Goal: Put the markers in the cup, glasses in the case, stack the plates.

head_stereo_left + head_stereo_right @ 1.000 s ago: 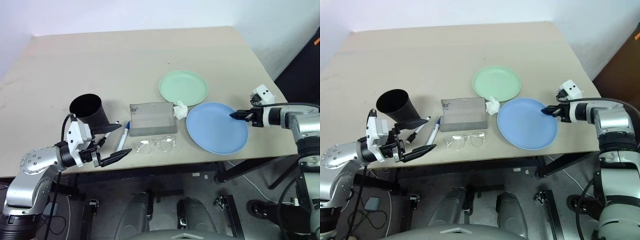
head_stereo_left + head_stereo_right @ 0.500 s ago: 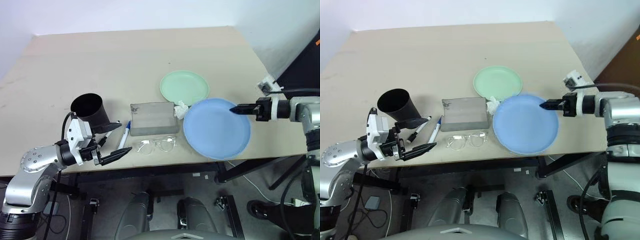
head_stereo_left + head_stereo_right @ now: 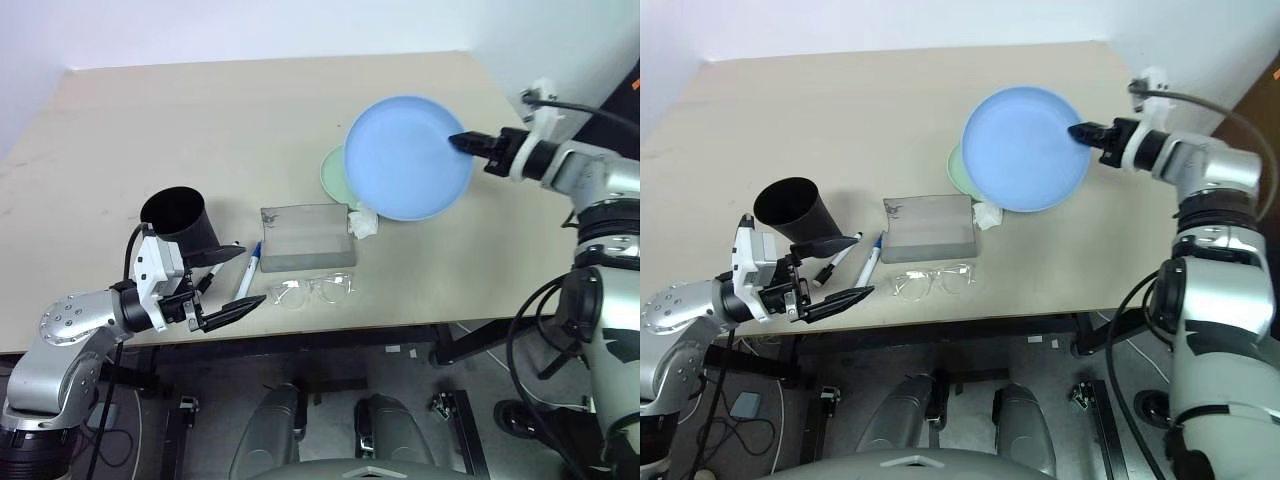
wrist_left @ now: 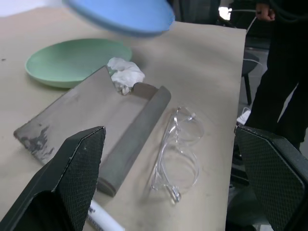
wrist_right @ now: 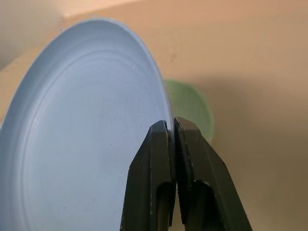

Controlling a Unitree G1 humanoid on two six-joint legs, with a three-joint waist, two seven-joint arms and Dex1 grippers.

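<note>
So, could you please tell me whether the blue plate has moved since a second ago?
Yes. The blue plate, held at its rim by the right gripper, has lifted off the table and moved away from the front edge, now hanging partly over the green plate.

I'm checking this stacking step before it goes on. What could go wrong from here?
The right end effector pinches the blue plate only at its rim, so it might tilt or slip. Lowered onto the green plate, it could catch the tissue beside it.
</note>
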